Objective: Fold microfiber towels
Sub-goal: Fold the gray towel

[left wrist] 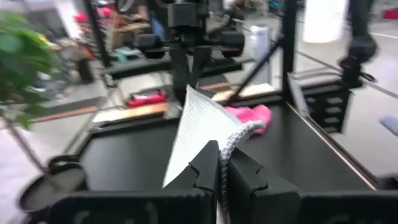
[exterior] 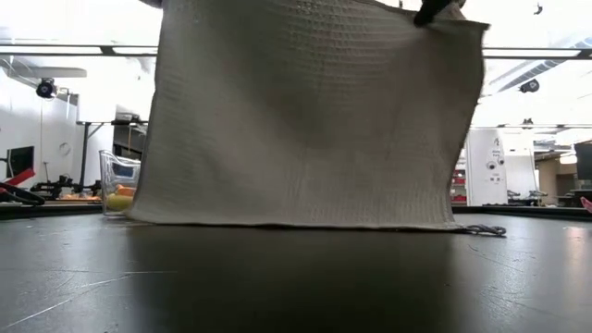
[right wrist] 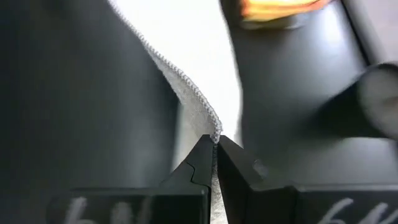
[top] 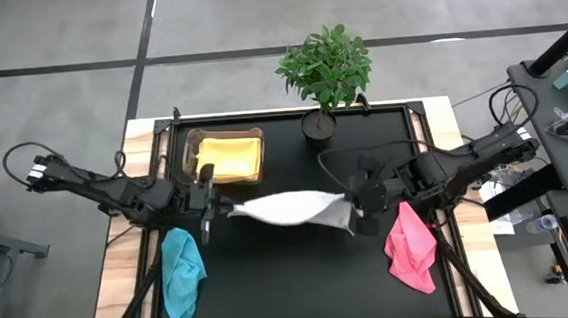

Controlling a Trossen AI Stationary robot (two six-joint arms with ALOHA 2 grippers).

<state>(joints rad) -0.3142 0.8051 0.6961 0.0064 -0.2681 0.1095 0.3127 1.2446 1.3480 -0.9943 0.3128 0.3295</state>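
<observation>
The white-grey towel (top: 293, 208) hung stretched between the two arms above mid-table — left gripper (top: 210, 206) and right gripper (top: 360, 214) each pinched shut on a top corner, its long axis running gripper to gripper, lower edge at the tabletop.

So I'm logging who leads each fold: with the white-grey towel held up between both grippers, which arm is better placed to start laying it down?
Neither clearly. The left gripper and the right gripper each pinch a top corner of the white-grey towel, which hangs to the table. Probably both lower together.
</observation>
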